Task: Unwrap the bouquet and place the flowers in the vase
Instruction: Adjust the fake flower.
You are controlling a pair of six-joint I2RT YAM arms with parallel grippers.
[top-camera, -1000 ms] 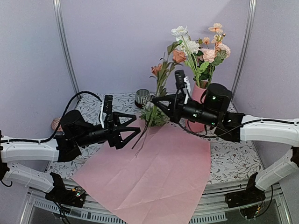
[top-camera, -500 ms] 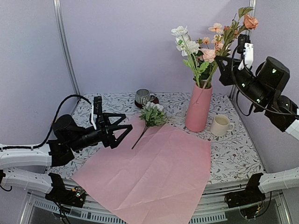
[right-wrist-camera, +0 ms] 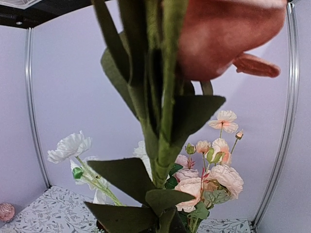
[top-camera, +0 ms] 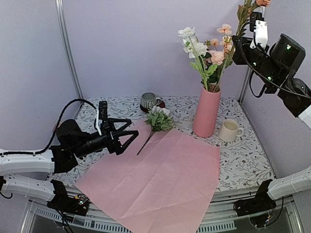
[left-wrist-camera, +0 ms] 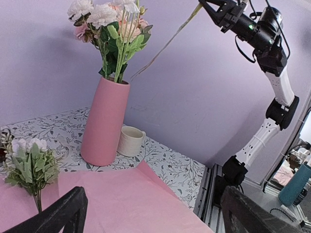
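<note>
Nearest on the flower-patterned table [top-camera: 243, 167] lies a large, creased sheet of pale pink paper [top-camera: 160, 184], spread flat. Over its left edge hover the left arm's black fingers [top-camera: 129, 133], spread wide with nothing between them. Just beyond, at the paper's far edge, a small bunch of white blooms with green leaves [top-camera: 158, 118] lies on its side, with its stem pointing near and left onto the sheet. Farther back and left of it stands a dark striped mug on a red saucer [top-camera: 148, 101]. To the right, a short cream cup [top-camera: 228, 130] sits beside the tall matte pink vase [top-camera: 206, 112]. It stands upright just off the paper's far right corner and holds white, peach and pink flowers [top-camera: 201, 48]. High above and right of the vase, the right arm's fingers [top-camera: 237, 48] are closed on a long green stem with a peach bloom [right-wrist-camera: 167, 87]. The stem's lower end slants down toward the vase but hangs free beside its mouth.
</note>
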